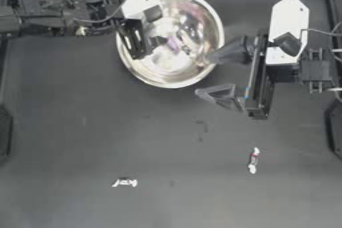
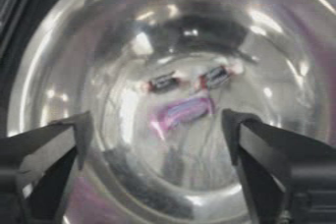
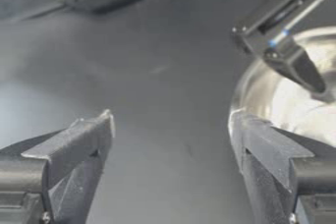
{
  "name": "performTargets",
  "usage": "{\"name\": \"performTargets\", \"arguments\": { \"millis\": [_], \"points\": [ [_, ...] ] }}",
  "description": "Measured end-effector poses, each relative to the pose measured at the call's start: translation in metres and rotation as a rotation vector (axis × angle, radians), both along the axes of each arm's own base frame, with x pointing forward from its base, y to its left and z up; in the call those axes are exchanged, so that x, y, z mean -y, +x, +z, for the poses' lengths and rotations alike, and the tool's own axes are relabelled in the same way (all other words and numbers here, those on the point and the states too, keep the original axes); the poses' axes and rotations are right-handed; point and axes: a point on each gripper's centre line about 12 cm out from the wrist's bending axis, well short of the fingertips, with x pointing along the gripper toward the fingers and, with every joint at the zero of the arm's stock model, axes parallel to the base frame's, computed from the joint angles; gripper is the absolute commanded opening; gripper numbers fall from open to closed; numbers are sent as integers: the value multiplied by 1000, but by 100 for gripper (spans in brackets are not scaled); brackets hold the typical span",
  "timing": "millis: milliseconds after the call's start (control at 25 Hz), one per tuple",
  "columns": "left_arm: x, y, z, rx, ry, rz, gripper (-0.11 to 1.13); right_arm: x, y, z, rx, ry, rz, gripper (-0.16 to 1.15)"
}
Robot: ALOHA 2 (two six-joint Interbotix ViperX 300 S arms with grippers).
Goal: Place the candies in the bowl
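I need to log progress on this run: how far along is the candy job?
Done: three candies lie in the bowl, two dark with pale ends and one pink. In hand: nothing; the left gripper hangs open over the bowl, the right gripper open at its rim. Left: two candies on the table.

Shiny metal bowl (image 1: 200, 72), matt table (image 1: 80, 137)
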Motion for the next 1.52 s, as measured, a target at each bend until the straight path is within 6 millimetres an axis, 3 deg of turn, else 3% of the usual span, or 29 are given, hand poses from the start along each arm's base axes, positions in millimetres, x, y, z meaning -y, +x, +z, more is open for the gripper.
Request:
{"name": "performTargets", "arguments": {
  "millis": [280,560,840,960,1520],
  "points": [
    [15,-10,10,-31,-8,-12,100,0,0,0,2,-1,2,99],
    [71,-33,44,-56,-34,-84,100,0,-2,-5,-10,-1,3,99],
    [128,-56,54,-114,-112,-170,100,0,-4,-9,-23,-5,3,99],
    [144,-61,59,-103,-130,-200,100,0,-4,-10,-27,-4,2,99],
    [207,-74,36,-137,-314,-300,100,-4,-19,-10,-15,-4,10,99]
  ]
}}
